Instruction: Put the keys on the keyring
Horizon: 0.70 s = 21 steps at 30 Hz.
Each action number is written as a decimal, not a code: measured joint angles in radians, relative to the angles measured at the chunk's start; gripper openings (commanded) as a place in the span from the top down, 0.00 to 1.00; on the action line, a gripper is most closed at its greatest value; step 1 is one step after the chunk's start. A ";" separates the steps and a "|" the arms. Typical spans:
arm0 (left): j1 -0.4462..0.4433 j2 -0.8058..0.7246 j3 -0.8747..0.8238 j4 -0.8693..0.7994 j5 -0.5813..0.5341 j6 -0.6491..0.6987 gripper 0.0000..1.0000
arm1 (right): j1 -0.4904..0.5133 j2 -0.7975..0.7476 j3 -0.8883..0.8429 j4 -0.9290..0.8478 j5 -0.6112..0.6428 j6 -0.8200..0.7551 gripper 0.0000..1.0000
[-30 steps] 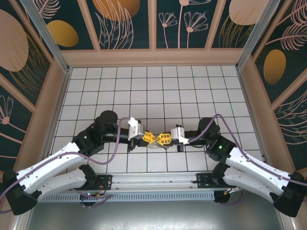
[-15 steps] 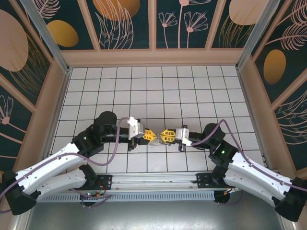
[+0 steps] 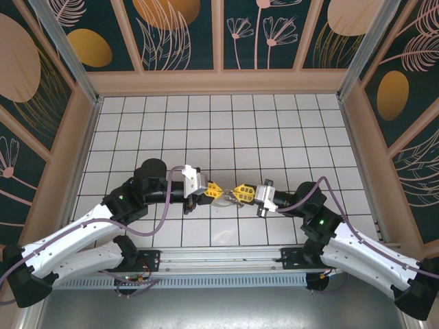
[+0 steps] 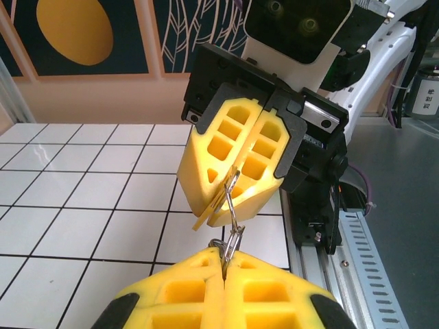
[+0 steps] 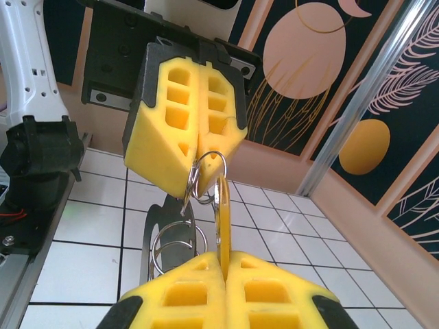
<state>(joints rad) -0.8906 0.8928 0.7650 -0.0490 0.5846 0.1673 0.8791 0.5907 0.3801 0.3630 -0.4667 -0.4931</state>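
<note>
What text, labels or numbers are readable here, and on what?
Nothing can be read as words or numbers.
The small white sticker at the right edge of the left wrist view: dark print, too small and blurred to read.
The flat brass-gold key: seen edge-on, no stamp can be made out.
The dark painted wall panels: leaf and circle art, no words.

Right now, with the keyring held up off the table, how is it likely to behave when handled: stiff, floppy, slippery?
The keyring looks like thin coiled wire, so it is probably stiff but springy. Further loops hang free under the left gripper, so they would likely swing when moved. Bare shiny metal may slip in the yellow pads.
</note>
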 measured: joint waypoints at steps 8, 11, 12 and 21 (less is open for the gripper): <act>0.000 0.002 0.005 -0.045 -0.029 0.003 1.00 | 0.017 -0.029 -0.019 -0.001 0.054 0.009 0.78; 0.000 0.023 0.029 -0.113 -0.057 0.025 1.00 | 0.026 -0.063 -0.021 -0.004 0.095 0.020 0.75; 0.000 0.032 0.041 -0.136 -0.069 0.035 1.00 | 0.031 -0.074 -0.021 -0.008 0.109 0.024 0.73; 0.000 0.098 0.151 -0.327 -0.147 0.130 1.00 | 0.058 -0.027 0.016 -0.072 0.132 0.030 0.64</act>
<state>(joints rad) -0.8902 0.9913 0.9157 -0.3763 0.4377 0.2974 0.9367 0.5640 0.3958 0.2905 -0.3344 -0.4633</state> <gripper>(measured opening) 0.042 0.355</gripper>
